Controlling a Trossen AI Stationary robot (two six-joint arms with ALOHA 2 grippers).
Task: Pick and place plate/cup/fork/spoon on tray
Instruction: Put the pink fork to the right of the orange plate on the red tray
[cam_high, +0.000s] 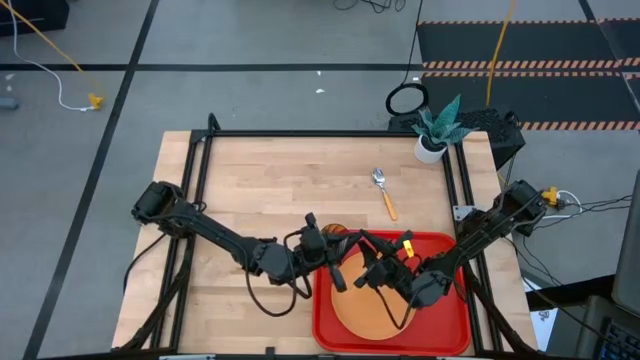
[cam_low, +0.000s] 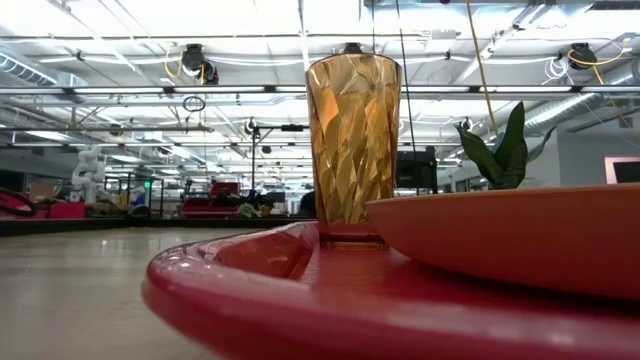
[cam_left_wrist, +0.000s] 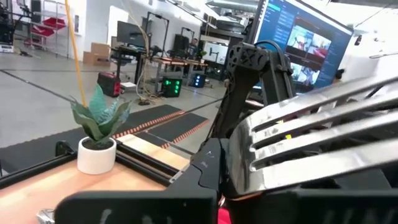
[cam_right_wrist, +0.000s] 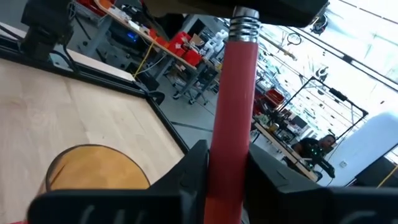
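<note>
The fork shows in the right wrist view as a pinkish-red handle (cam_right_wrist: 233, 112) and in the left wrist view as silver tines (cam_left_wrist: 311, 137). It hangs between my two grippers above the red tray (cam_high: 325, 320). My left gripper (cam_high: 335, 262) and my right gripper (cam_high: 372, 270) face each other over the tray's far left part, and both are shut on the fork. The orange plate (cam_high: 380, 310) lies flat in the tray. The amber cup (cam_high: 335, 232) stands upright at the tray's far left corner. The spoon (cam_high: 385, 195) lies on the table beyond the tray. My left gripper holds the fork at its tine end, just past the silver collar (cam_right_wrist: 245, 25). The tines (cam_left_wrist: 292, 143) stick out close before its camera, and the gripper's own body hides the exact place. The fork is clear of the tray. My right gripper pinches the pinkish-red handle (cam_right_wrist: 227, 168) between its two fingers (cam_right_wrist: 186, 177). The handle runs straight out from between the fingers toward my left gripper. The fork is clear of the tray and plate.
A white pot with a green plant (cam_high: 435, 130) stands at the table's far right corner. Black frame rails run along the table's far, left and right edges. Bare wood lies to the left of the tray and beyond it.
</note>
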